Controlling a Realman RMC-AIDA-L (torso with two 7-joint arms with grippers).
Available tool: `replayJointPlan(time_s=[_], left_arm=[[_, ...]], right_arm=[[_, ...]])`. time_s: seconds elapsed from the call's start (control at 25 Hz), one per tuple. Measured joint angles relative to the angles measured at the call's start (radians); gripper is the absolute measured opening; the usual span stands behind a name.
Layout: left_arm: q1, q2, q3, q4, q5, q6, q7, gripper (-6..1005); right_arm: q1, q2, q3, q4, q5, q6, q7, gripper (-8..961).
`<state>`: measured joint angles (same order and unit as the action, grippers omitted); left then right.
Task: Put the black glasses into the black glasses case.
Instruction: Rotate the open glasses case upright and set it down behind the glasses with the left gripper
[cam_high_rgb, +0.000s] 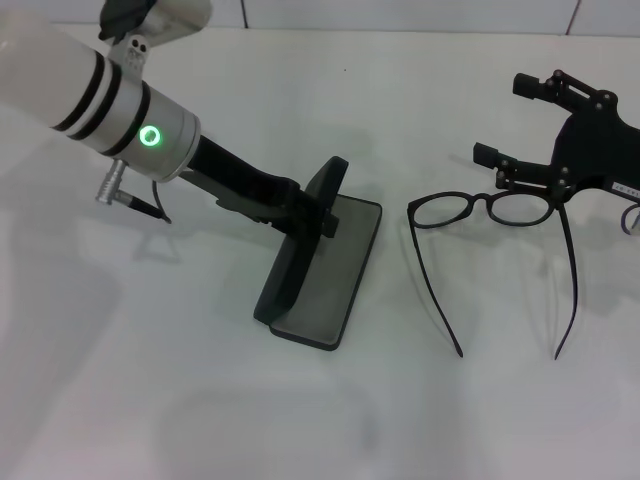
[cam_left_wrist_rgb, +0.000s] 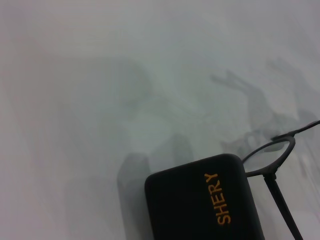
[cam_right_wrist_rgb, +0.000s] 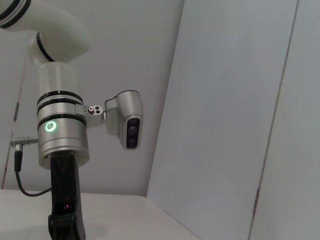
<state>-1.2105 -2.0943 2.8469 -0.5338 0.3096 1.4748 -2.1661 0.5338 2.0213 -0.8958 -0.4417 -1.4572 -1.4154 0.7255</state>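
On the white tabletop: the left end effector braces the lid of the open black glasses case while the right end effector waits open.

The case lies at centre, grey lining up, lid upright with the left fingers closing on its edge. The glasses rest unfolded at its 3 o'clock, close by, temples toward 6 o'clock. The right fingers stand apart well above the table. A good grasp would probably take the bridge, lift level, and lower the glasses into the lining while the lid is held.
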Motion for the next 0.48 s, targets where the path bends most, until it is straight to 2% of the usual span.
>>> replayJointPlan(time_s=[0.32, 0.48], left_arm=[[-0.003, 0.004, -0.001, -0.002, 0.003, -0.001, -0.012, 705], [-0.004, 0.004, -0.002, -0.003, 0.005, -0.001, -0.013, 699]], right_arm=[[0.000, 0.000, 0.000, 0.000, 0.000, 0.001, 0.000, 874], [0.000, -0.001, 0.000, 0.000, 0.000, -0.003, -0.003, 874]])
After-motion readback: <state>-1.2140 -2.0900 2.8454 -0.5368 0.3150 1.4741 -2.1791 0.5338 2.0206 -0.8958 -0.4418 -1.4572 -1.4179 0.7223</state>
